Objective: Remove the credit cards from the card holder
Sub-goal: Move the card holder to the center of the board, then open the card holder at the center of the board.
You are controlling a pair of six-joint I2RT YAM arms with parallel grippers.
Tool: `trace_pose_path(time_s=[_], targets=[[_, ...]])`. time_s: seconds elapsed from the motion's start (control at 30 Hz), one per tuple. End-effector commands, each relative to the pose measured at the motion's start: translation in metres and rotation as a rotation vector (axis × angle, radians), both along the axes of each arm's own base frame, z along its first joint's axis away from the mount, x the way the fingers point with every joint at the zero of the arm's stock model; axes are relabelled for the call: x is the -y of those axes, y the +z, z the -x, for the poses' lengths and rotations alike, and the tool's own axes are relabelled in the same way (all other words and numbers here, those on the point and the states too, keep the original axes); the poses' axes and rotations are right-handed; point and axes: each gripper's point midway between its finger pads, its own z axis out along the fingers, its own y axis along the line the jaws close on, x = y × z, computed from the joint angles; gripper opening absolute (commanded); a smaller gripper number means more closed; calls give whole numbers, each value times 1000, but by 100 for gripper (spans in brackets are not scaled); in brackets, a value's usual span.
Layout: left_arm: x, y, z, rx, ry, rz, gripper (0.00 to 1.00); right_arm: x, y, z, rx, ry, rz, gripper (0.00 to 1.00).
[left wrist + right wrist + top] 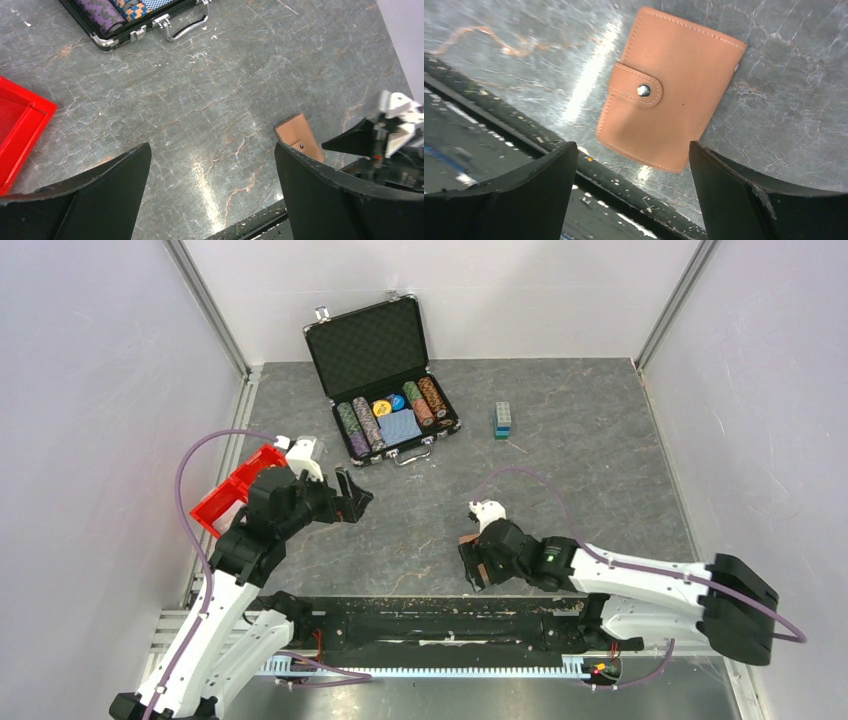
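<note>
The card holder (674,90), a brown leather wallet, lies flat and closed on the grey table, its tab (636,90) snapped shut. It sits close to the table's front edge. No credit cards show; they are hidden. My right gripper (633,147) is open and empty, hovering just above the holder's near edge; in the top view (478,565) it covers most of the holder. My left gripper (212,150) is open and empty above bare table, to the left of the holder (298,136); in the top view the left gripper (352,498) is well left of the right one.
An open black poker-chip case (385,380) stands at the back centre. A red bin (235,490) sits at the left wall beside the left arm. A small blue-green block (503,420) lies at the back right. A black rail (430,615) runs along the front edge.
</note>
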Motion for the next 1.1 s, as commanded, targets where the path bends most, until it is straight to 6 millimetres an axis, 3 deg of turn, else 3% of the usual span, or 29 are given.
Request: trace_pose_path(time_s=[0.0, 0.1, 0.2, 0.37, 0.53, 0.7, 0.93, 1.07], targets=[[-7, 12, -3, 42, 18, -40, 100, -8, 29, -3, 54, 10, -114, 85], [4, 10, 3, 13, -31, 4, 100, -5, 37, -15, 91, -21, -136, 80], [23, -1, 15, -69, -121, 72, 100, -2, 41, -28, 106, -47, -172, 66], [39, -27, 32, -251, -185, 99, 97, 10, 32, -43, 60, -104, -270, 55], [54, -28, 39, -290, -200, 105, 95, 24, 2, -40, -16, -112, -321, 54], [80, -49, 46, -353, -222, 178, 93, 29, -14, -36, -52, -113, -341, 56], [113, -74, 55, -411, -255, 185, 92, 20, -22, -26, -97, -73, -415, 55], [134, -86, 60, -441, -278, 171, 87, 20, -25, -23, -106, -73, -424, 49]])
